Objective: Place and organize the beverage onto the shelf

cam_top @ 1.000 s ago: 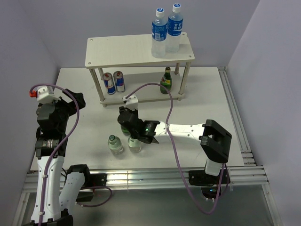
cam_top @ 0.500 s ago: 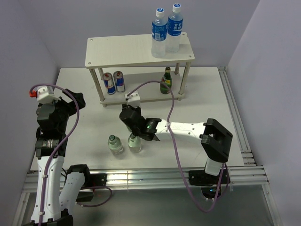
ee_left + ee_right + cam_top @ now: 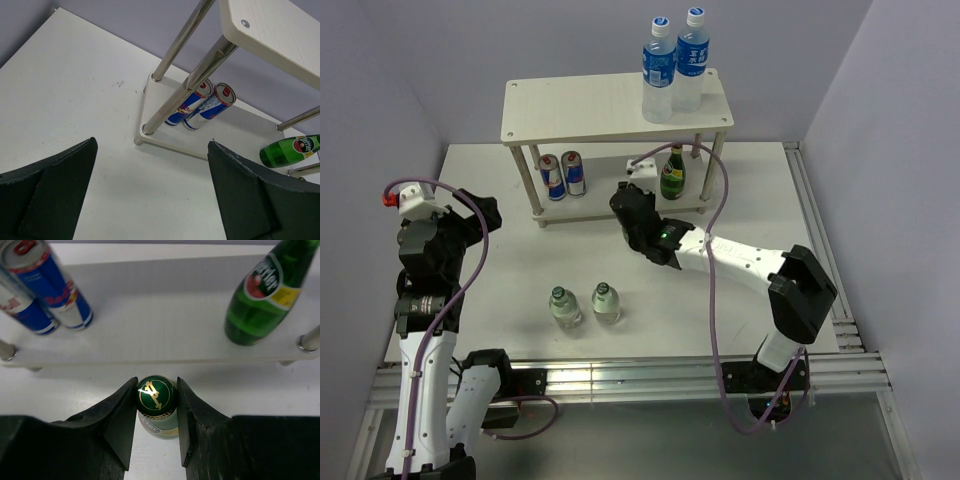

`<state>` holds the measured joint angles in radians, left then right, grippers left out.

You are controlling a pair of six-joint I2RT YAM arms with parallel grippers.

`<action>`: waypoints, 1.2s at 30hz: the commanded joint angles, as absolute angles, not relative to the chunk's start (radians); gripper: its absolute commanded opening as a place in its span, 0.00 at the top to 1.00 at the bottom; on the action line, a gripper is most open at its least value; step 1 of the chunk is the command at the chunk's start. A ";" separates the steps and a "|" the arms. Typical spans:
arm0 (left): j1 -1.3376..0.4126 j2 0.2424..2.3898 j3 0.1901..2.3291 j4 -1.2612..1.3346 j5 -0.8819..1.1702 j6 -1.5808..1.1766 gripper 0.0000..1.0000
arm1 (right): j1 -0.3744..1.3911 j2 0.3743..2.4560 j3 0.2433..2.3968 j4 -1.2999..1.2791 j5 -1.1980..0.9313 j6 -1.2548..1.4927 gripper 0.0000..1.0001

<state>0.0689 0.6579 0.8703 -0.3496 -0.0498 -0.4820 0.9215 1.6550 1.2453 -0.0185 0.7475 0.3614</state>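
R claw (image 3: 156,389) clamped on green bottle (image 3: 159,424), near shelf (image 3: 150,315), L claw (image 3: 152,145) apart

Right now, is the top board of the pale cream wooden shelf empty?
No, two blue-labelled clear plastic water bottles stand at the right of that shelf.

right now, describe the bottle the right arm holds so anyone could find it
Find the two-tier shelf at the back of the table; just before its lower board, the right gripper is shut on a green-capped bottle. Unlike the red-labelled green bottle on that board, it sits between black fingers, a gold mark on its cap.
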 commanded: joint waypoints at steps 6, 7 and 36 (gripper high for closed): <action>0.077 0.649 0.874 -0.333 -0.046 -0.459 0.01 | 0.821 1.562 1.376 0.097 0.769 0.318 1.00; 0.075 0.649 0.876 -0.333 -0.045 -0.459 0.01 | 0.815 1.566 1.385 0.095 0.770 0.314 1.00; 0.080 0.655 0.874 -0.328 -0.025 -0.460 0.01 | 0.695 1.835 1.652 0.098 0.721 0.293 1.00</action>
